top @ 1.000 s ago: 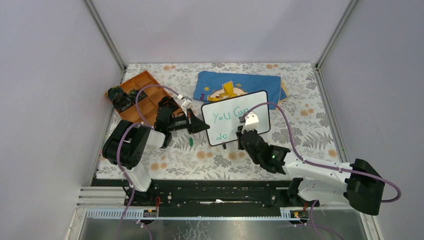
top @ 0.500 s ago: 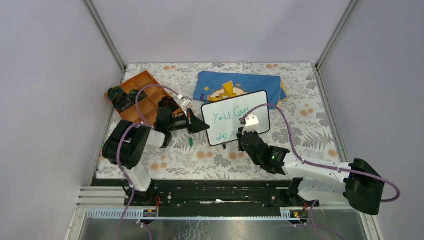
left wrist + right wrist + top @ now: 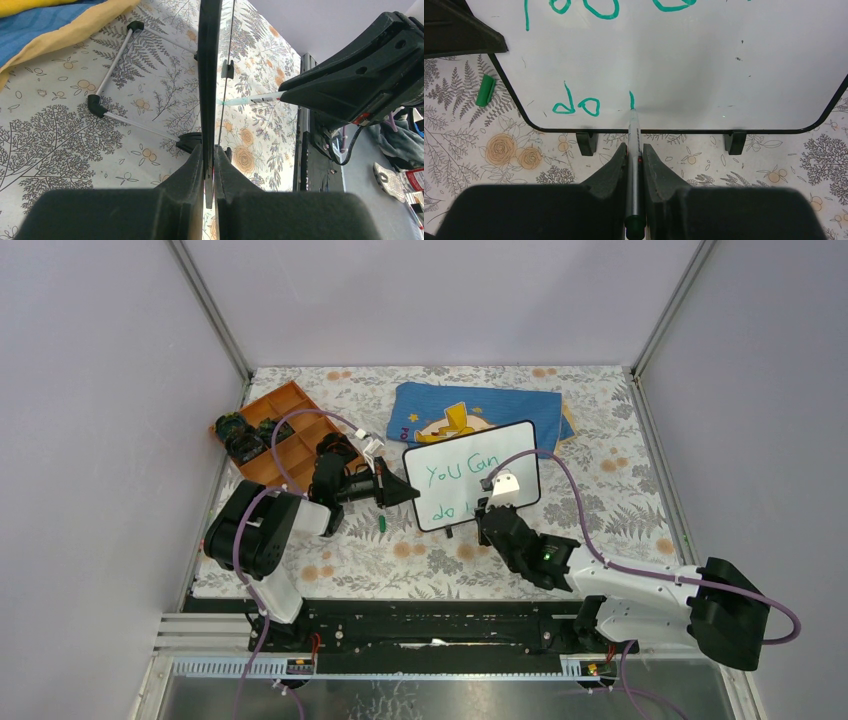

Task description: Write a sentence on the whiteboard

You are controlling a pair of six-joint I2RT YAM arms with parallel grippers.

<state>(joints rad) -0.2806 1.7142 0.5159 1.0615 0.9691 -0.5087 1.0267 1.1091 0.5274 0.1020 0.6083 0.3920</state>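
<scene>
1. From above, the right hand covered part of the lower right of the whiteboard. The board in turn hid the near edge of a blue cloth lying toward the far edge of the tabletop.
2. The left wrist camera saw the board edge-on, so no writing showed there. In the right wrist view the upper line of writing was cut off at the top.
3. An orange divided tray sat near the far left corner. Its end compartments held small dark items too small to identify.
4. The whiteboard stood tilted back near the middle of the tabletop on two black feet. It was white with a thin black rounded frame.
5. The sentence read "You Can" in green, with "do" and one short upright stroke below it.
6. The left hand was clamped on the board's left edge.
7. The right hand gripped a marker, with its tip touching the foot of that stroke.
8. A green cap lay on the tabletop just off the board's near left corner.
</scene>
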